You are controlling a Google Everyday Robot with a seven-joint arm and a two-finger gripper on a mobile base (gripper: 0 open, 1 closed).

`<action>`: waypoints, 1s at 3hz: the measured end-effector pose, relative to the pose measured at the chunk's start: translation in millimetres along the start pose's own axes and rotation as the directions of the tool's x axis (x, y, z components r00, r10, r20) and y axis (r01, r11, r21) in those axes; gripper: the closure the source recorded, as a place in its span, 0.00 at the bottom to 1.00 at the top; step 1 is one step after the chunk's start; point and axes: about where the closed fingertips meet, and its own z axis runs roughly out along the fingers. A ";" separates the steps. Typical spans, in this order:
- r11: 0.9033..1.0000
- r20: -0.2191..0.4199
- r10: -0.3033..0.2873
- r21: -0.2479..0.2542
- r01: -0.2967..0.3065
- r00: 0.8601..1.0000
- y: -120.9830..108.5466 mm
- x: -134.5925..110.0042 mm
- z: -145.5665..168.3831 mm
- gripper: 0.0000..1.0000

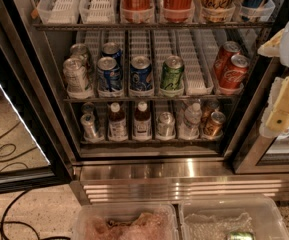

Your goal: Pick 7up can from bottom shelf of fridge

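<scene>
The 7up can [165, 124] stands upright on the bottom shelf [149, 141] of the open fridge [184, 176], in the lane between a brown bottle [142, 120] and a clear bottle [190, 120]. The tool [283, 111] hangs at the view's right edge, outside the fridge and well apart from the can. It is wide open.

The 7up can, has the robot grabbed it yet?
No: the 7up can stands on the bottom shelf inside the fridge, while the gripper hangs at the right edge, apart from it.
</scene>
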 end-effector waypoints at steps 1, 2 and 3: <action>1.000 0.000 0.000 0.000 0.000 1.000 0.0 0.0 0.0 0.00; 1.000 0.051 -0.011 -0.025 0.012 0.999 -0.8 -1.0 1.7 0.00; 1.000 0.052 -0.011 -0.025 0.013 0.999 -0.8 -1.0 1.8 0.00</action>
